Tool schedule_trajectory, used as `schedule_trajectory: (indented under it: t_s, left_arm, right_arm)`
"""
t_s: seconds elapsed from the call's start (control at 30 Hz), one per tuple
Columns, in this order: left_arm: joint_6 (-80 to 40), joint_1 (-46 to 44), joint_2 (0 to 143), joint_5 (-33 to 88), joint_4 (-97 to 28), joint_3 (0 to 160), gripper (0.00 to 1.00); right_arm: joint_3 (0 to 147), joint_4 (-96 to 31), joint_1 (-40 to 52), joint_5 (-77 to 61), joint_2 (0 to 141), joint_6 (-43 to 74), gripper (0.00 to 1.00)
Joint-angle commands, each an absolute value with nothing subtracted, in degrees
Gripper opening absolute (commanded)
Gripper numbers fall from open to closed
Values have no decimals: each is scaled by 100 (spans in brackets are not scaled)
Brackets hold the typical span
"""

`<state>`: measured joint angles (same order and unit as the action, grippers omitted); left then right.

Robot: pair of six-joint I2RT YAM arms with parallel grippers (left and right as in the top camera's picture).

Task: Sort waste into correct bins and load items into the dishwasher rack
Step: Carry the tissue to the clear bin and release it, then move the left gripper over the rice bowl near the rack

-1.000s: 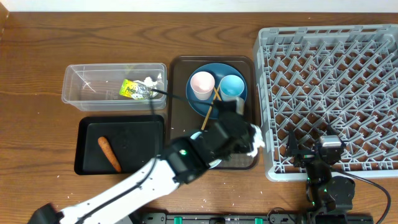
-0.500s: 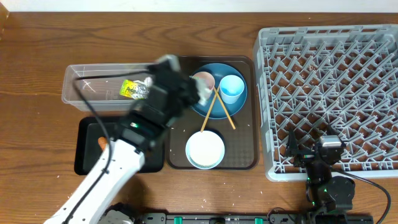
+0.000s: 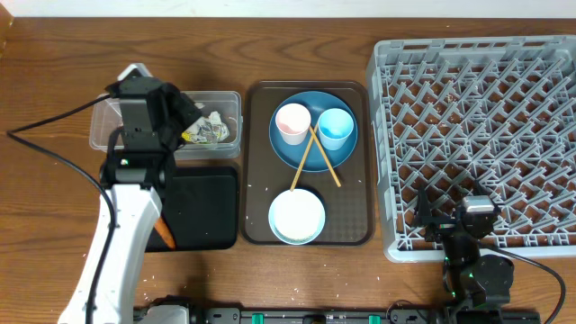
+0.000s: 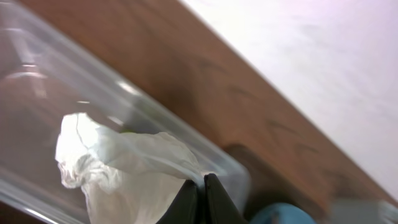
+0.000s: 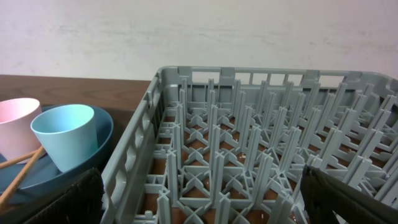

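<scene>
My left gripper [image 3: 189, 121] hovers over the clear tub [image 3: 225, 99], shut on crumpled white paper [image 4: 124, 162] pinched at its fingertips [image 4: 186, 199]. A foil wrapper and a yellow-green packet [image 3: 214, 135] lie in that tub. The orange carrot [image 3: 166, 232] lies on the black tray [image 3: 211, 211], partly under my left arm. The pink cup [image 3: 292, 121], light-blue cup [image 3: 335, 126] and chopsticks [image 3: 315, 157] sit on the dark-blue plate [image 3: 346, 155]. The pale-blue bowl [image 3: 297, 216] stands in front of it. My right gripper [image 5: 211, 199] is open at the grey rack's [image 3: 477, 117] near edge.
The plate and bowl rest on a brown serving tray [image 3: 355, 232] between the bins and the rack. A black cable [image 3: 54, 126] loops left of the tub. Small white grains dot the wood near the table's front edge.
My left arm has swung from the bowl's right side across the serving tray to above the clear tub, carrying the white paper. The right arm has not moved.
</scene>
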<state>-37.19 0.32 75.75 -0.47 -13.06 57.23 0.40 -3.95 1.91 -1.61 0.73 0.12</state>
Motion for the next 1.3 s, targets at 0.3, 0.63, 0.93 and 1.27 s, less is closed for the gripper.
schedule_trajectory:
  t_s: [0.3,0.63,0.93,1.27]
  left_arm:
    - [-3256,611,8329,-491,-1109,5734,59]
    - [-3367,602,7566,3529,-2491,5734,88]
    - [-2596,239,7172,5159,-4969,5734,87]
    - [-3343,-1929,7166,3083,-5433,5734,60]
  right_arm:
    - [32,-414,152,-154,67,-73,99]
    - [32,-414,152,-152,67,-73,99]
    - [32,-414,152,-152,67,-73,99]
    - [32,-414,152,-152,67,-73,99]
